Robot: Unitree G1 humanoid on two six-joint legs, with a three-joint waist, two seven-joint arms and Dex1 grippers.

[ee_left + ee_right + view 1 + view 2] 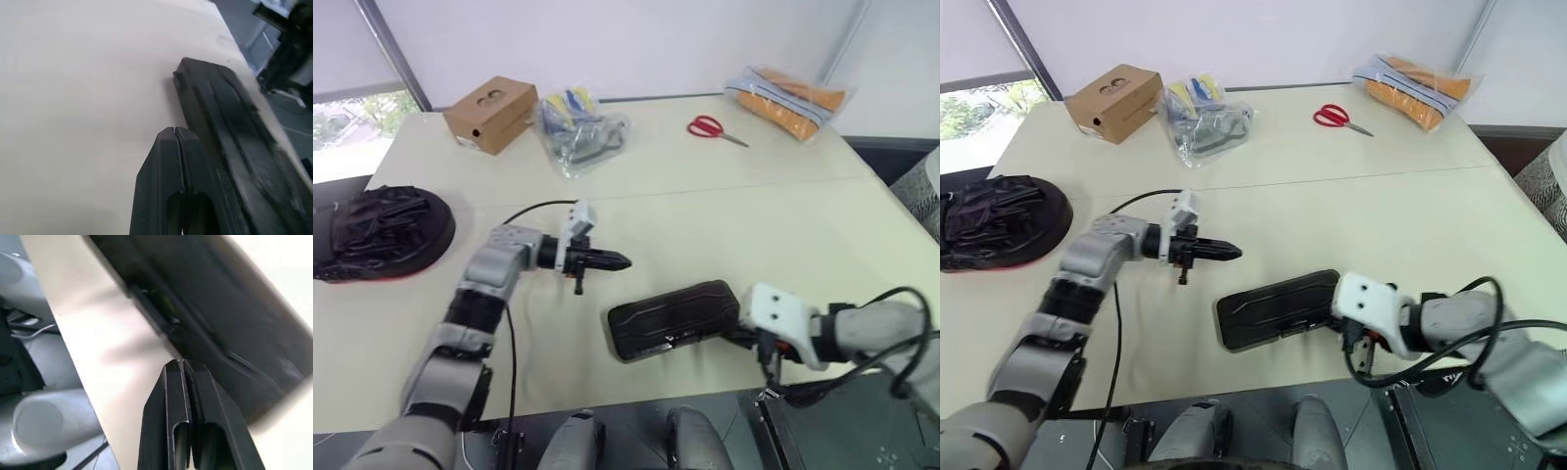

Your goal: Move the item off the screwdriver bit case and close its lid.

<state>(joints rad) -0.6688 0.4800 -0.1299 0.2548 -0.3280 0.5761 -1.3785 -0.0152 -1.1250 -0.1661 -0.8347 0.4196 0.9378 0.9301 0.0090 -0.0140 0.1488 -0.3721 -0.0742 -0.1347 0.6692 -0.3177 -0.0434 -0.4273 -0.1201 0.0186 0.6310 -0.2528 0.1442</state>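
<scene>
The screwdriver bit case [674, 318] lies flat near the table's front edge, its ribbed black lid [230, 122] down over it. The item [377, 233], a round black padded disc with a thin red rim, rests at the table's far left, well apart from the case. My left gripper [619, 261] hovers above the table just left of and beyond the case, shut and empty, pointing right. My right gripper [182, 364] sits at the case's right end near the front edge, shut and empty, its dark fingers showing left of and below the white wrist housing [781, 313] in the head views.
A brown cardboard box [491, 113] and a clear bag of tools [578, 132] stand at the back left. Red scissors [713, 128] and a bagged orange thing [788, 101] lie at the back right. The table's front edge [636, 397] runs just below the case.
</scene>
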